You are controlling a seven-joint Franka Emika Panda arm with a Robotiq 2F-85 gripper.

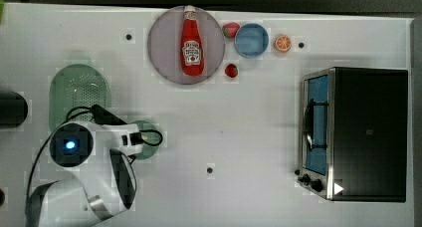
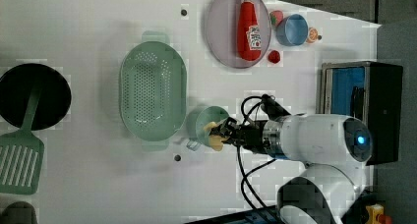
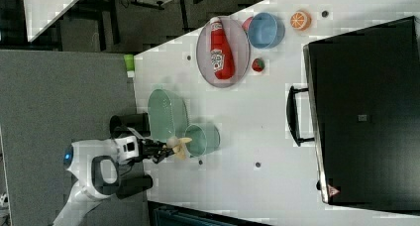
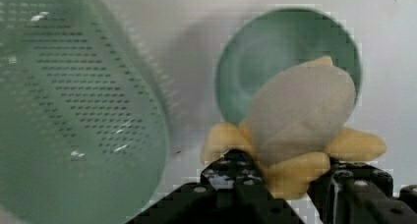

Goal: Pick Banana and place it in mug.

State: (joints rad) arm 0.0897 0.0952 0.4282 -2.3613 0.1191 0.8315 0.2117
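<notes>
we've got the banana [image 4: 300, 130] clamped in our gripper [image 4: 290, 177], held in the air w/ its peeled tip over the mug's [image 4: 260, 52] near rim. mug sits just beside the colander [image 2: 152, 89]. in the left view the mug opening lies toward the left view's left of the gripper, so banana's long axis already points at it; prob a short reach fwd, then release.

A white arm [image 2: 319, 140] with black joint bands is being shown; a blue light is glowing, black cables are being looped beside the black gripper [image 4: 285, 184].
</notes>
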